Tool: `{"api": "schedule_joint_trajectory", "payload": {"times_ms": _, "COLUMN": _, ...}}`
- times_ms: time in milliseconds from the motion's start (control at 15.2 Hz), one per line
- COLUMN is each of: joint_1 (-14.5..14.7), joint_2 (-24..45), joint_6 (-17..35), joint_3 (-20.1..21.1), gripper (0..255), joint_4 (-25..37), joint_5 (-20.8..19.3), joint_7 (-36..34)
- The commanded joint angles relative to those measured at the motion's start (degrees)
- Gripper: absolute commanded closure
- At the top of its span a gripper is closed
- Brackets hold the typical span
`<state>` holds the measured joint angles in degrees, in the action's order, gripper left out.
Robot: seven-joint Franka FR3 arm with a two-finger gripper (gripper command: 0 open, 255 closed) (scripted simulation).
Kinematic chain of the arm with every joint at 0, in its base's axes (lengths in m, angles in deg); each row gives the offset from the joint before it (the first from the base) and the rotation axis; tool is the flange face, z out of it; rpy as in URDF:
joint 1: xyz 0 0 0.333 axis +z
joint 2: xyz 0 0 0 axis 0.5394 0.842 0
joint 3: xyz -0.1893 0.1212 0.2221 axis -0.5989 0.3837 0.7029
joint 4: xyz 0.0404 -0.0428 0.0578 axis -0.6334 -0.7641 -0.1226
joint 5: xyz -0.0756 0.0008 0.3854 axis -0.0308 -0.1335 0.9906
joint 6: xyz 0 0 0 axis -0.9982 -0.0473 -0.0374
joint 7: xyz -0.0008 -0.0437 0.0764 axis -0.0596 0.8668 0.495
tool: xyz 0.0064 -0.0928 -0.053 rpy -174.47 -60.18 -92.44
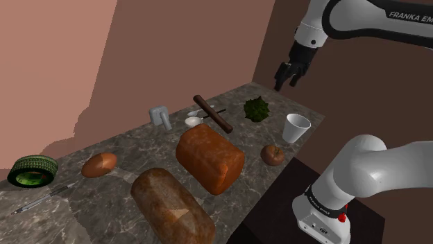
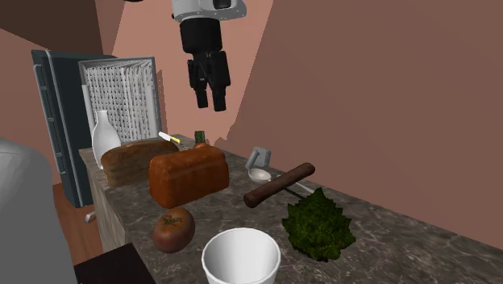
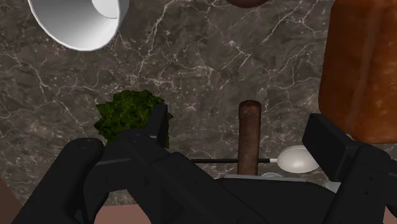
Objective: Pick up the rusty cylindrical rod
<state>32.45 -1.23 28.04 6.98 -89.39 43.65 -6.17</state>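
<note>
Hovering well above the surface (image 1: 132, 147), the end effector (image 1: 286, 82) has its fingers spread apart and nothing between them, so I judge that the task has barely begun. No contact with the target has been made. The descent, the closing of the fingers and the lift are all left to do.

The rusty rod (image 1: 212, 114) lies flat on the marbled surface, toward the edge that runs along the wall and in the half nearer the corner where the white cup (image 1: 296, 127) stands. It sits between a green leafy clump (image 1: 255, 109) and a reddish-brown loaf (image 1: 209, 159), apart from both. In the wrist view it lies below the spread fingers and points roughly along the gap between them.

The rod is a straight cylinder of even thickness, dark reddish-brown with a dull, mottled skin and blunt flat ends. A spoon (image 1: 195, 120) lies just beside its middle stretch, and the spoon's thin dark handle crosses the rod there. Whether the rod rests on that handle I cannot tell. The end farther from the wall is free of neighbours.
</note>
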Motion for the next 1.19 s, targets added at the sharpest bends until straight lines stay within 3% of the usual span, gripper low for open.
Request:
{"api": "schedule_joint_trajectory", "payload": {"times_ms": 0, "joint_1": 0.0, "joint_2": 0.0, "joint_6": 0.0, "joint_3": 0.0, "gripper": 0, "joint_4": 0.0, "joint_5": 0.0, "joint_7": 0.0}}
{"api": "schedule_joint_trajectory", "payload": {"times_ms": 528, "joint_1": 1.3, "joint_2": 14.0, "joint_6": 15.1, "joint_3": -0.4, "gripper": 0, "joint_4": -0.8, "joint_5": 1.9, "joint_7": -0.9}}
{"api": "schedule_joint_trajectory", "payload": {"times_ms": 1122, "joint_1": 3.0, "joint_2": 33.0, "joint_6": 29.0, "joint_3": -0.8, "gripper": 0, "joint_4": 4.5, "joint_5": 5.1, "joint_7": -0.6}}
